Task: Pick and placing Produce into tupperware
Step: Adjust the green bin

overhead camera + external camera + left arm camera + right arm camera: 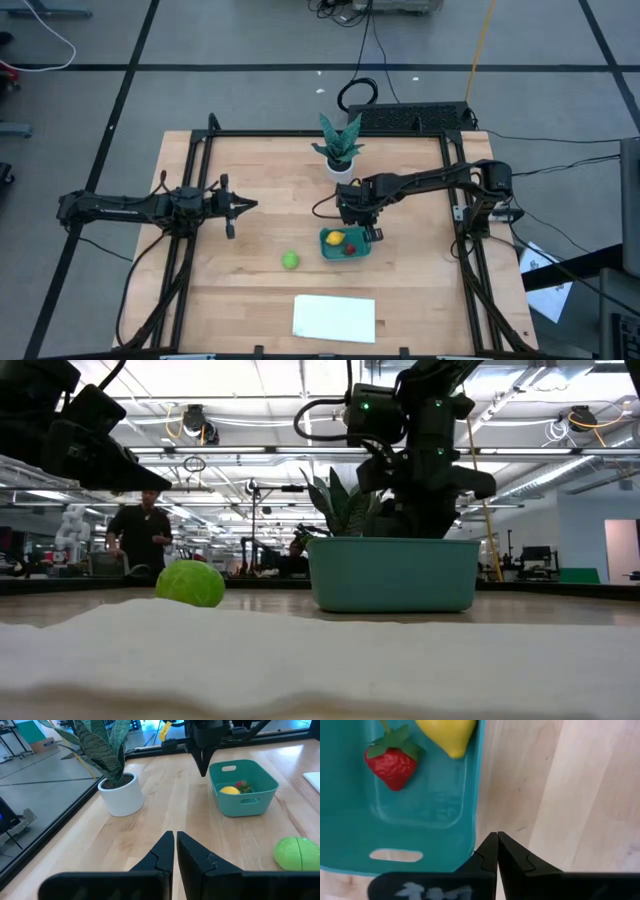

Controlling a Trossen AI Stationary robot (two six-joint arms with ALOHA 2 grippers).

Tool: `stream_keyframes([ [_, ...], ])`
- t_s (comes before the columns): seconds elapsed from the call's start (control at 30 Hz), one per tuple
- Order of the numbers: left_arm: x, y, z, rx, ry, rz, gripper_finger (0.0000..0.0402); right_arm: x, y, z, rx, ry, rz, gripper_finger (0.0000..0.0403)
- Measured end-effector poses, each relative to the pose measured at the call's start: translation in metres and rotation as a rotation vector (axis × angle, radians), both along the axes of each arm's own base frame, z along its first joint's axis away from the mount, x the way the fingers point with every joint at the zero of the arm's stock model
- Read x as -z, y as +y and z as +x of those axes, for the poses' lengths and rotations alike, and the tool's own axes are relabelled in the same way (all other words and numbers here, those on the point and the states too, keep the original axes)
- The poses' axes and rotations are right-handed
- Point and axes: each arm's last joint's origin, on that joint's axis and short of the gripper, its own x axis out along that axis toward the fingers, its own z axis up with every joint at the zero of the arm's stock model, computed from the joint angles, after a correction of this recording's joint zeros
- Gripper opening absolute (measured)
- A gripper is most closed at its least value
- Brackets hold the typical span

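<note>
The teal tupperware (346, 245) stands right of the table's middle, with a yellow fruit (447, 734) and a red strawberry (391, 766) lying on its floor. A lime-green fruit (290, 260) rests on the wood to the tub's left. My right gripper (497, 840) is shut with nothing between its fingers. It points down, above the table just off the tub's rim (479, 795) on the side toward the plant, and also shows as the right gripper (202, 769) in the left wrist view. My left gripper (175, 840) waits shut over the table's left part.
A potted plant in a white pot (340, 158) stands just behind the right gripper. A flat white sheet (334, 317) lies near the front edge. A black frame (190, 180) borders the table. Bare wood lies between the two grippers. A person (140, 535) stands in the room beyond.
</note>
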Motion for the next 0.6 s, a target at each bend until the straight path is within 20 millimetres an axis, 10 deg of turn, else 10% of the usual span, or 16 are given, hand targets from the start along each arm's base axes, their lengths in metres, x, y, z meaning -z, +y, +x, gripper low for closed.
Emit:
stream_keyframes([
  [0.6,0.0,0.0,0.0,0.0,0.0,0.0,0.0026,-0.0002,0.0071,-0.0001,-0.003,0.002,0.056,0.0],
])
